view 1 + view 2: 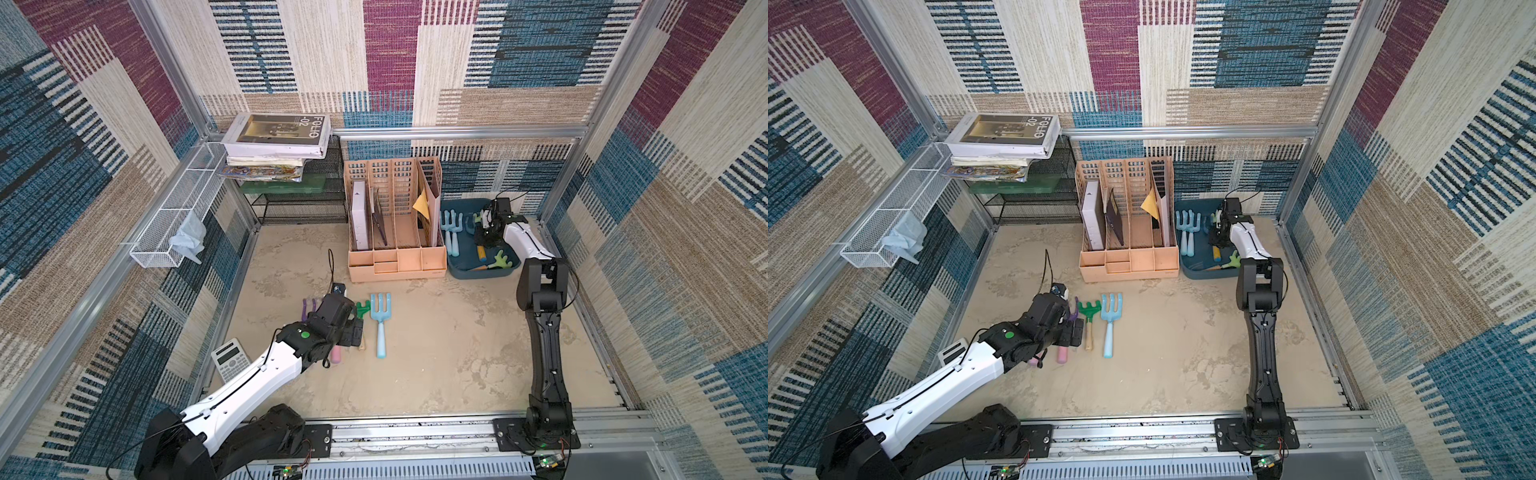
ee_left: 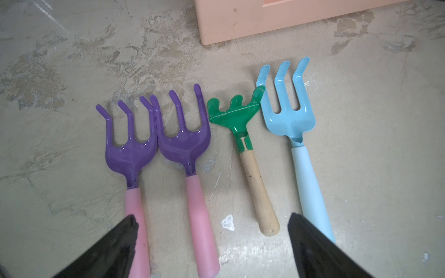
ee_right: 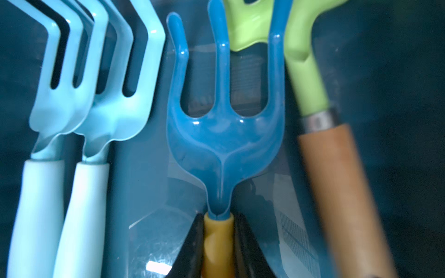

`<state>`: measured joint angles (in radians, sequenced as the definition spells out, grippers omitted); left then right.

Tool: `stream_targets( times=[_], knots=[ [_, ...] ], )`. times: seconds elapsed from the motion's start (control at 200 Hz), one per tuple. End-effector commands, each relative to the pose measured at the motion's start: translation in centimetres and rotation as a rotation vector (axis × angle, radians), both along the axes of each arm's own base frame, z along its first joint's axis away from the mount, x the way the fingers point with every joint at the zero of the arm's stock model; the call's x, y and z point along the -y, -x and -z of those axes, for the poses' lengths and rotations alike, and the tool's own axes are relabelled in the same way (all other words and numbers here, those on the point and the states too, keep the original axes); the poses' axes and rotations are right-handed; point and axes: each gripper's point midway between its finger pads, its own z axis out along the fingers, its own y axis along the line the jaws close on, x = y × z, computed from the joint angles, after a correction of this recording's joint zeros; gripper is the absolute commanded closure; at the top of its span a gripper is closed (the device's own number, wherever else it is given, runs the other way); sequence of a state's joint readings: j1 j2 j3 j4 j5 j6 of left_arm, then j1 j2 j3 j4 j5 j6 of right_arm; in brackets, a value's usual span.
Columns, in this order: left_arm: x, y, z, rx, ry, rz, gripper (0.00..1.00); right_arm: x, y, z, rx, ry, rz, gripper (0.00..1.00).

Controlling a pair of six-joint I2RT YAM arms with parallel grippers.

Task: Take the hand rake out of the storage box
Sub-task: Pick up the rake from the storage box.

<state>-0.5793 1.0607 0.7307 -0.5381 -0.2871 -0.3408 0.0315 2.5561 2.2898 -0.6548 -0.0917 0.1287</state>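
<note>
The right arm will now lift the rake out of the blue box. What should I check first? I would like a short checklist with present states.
1. Grip: right gripper shut on the yellow handle of the blue rake: ok.
2. Tines versus light green rake: they overlap in the right wrist view; hooked or free, cannot tell.
3. Two light blue rakes lie apart from the blue rake: ok.
4. Other arm: left gripper open, over four loose rakes, far from the storage box: ok.
</note>
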Motion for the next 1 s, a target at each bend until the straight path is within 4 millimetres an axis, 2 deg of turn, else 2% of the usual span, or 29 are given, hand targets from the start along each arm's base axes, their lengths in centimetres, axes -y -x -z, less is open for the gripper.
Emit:
stream_targets(
  times=[0.0,0.18,0.3,0.396,0.416,0.451,0.466,0.481,0.486,0.516,0.521,0.546,0.561,0.606,0.626,0.681,0.781,0.886,0.996],
  knots=[
    [0.0,-0.1,-0.1,0.013,0.017,-0.009,0.01,-0.7,0.6,-2.7,0.016,-0.010,0.000,0.86],
    [-0.1,-0.1,-0.3,0.019,0.021,-0.010,0.01,-2.3,1.0,-9.1,0.116,-0.033,-0.010,0.91],
    [-0.1,-0.1,-0.2,0.018,0.020,-0.010,0.01,-3.2,2.4,-12.9,0.153,-0.052,-0.001,0.99],
    [0.0,-0.1,-0.3,0.019,0.027,-0.012,0.01,-3.2,4.9,-15.0,0.134,-0.046,0.081,1.00],
    [0.0,-0.1,-0.3,0.018,0.031,-0.010,0.01,-3.5,5.6,-14.8,0.122,-0.042,0.086,1.00],
    [0.1,0.0,-0.3,0.018,0.035,-0.005,0.01,-4.5,7.2,-16.0,0.141,-0.041,0.085,1.00],
    [0.1,0.0,-0.3,0.019,0.039,-0.005,0.01,-5.0,8.0,-15.9,0.142,-0.040,0.086,1.00],
    [0.1,0.0,-0.4,0.021,0.041,-0.003,0.01,-5.6,9.0,-16.9,0.168,-0.045,0.082,1.00],
    [0.2,0.0,-0.4,0.022,0.042,-0.003,0.01,-5.8,9.1,-16.1,0.156,-0.043,0.082,1.00],
    [0.1,0.1,-0.5,0.027,0.046,-0.003,0.01,-7.0,11.0,-16.2,0.178,-0.054,0.069,1.00],
    [0.1,0.1,-0.5,0.028,0.046,-0.003,0.01,-7.3,11.2,-16.7,0.194,-0.060,0.067,1.00],
    [0.1,0.1,-0.5,0.031,0.048,-0.003,0.01,-8.0,12.9,-16.0,0.197,-0.076,0.066,1.00],
    [0.1,0.1,-0.6,0.034,0.049,-0.004,0.01,-8.4,13.7,-17.0,0.229,-0.095,0.069,1.00],
    [0.0,0.1,-0.6,0.037,0.051,-0.007,0.01,-9.3,16.6,-16.2,0.240,-0.133,0.075,1.00],
    [0.0,0.2,-0.7,0.040,0.053,-0.008,0.01,-9.5,17.9,-16.9,0.265,-0.148,0.082,1.00],
    [0.1,0.2,-0.8,0.041,0.064,-0.005,0.01,-9.9,20.7,-16.8,0.298,-0.160,0.111,1.00],
    [0.2,0.5,-0.8,0.040,0.078,0.000,0.01,-12.9,26.0,-15.8,0.318,-0.158,0.070,0.98],
    [0.4,0.6,-1.0,0.049,0.098,0.007,0.01,-15.6,31.0,-12.4,0.270,-0.142,0.011,0.96],
    [1.0,0.6,-1.1,0.054,0.124,0.027,0.01,-17.5,34.4,-8.4,0.202,-0.139,-0.024,0.97]
  ],
)
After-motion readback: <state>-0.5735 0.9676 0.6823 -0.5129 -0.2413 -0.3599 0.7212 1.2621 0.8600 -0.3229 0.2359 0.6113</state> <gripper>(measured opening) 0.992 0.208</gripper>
